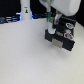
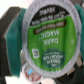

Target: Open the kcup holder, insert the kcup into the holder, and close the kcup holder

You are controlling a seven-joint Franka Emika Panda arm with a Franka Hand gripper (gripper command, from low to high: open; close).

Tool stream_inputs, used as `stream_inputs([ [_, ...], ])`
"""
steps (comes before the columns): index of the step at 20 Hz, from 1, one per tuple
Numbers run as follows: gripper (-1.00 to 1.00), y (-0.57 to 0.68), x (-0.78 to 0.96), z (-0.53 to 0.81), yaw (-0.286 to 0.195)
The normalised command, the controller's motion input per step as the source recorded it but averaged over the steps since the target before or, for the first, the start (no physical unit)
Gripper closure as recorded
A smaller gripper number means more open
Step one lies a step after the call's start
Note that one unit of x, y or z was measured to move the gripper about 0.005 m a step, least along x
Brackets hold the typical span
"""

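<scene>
Showing in exterior view: white arm at upper right, gripper just above the black kcup holder at right of centre on the pale table
Base: white robot base at upper left
Wrist view: kcup fills the frame, foil lid with "DARK MAGIC" lettering, white rim
Pincer: closed on the kcup, between dark fingers
</scene>
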Motion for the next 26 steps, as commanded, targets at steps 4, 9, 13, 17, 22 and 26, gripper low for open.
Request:
stream_inputs([
  [4, 1.00, 0.56, -0.10, 0.25, 0.054],
  [9, 1.00, 0.56, -0.05, 0.07, 0.057],
  [13, 1.00, 0.53, -0.06, -0.02, 0.090],
  [17, 1.00, 0.49, -0.11, -0.04, 0.099],
  [22, 1.00, 0.38, -0.13, -0.09, 0.118],
  [26, 1.00, 0.27, -0.10, -0.13, 0.122],
])
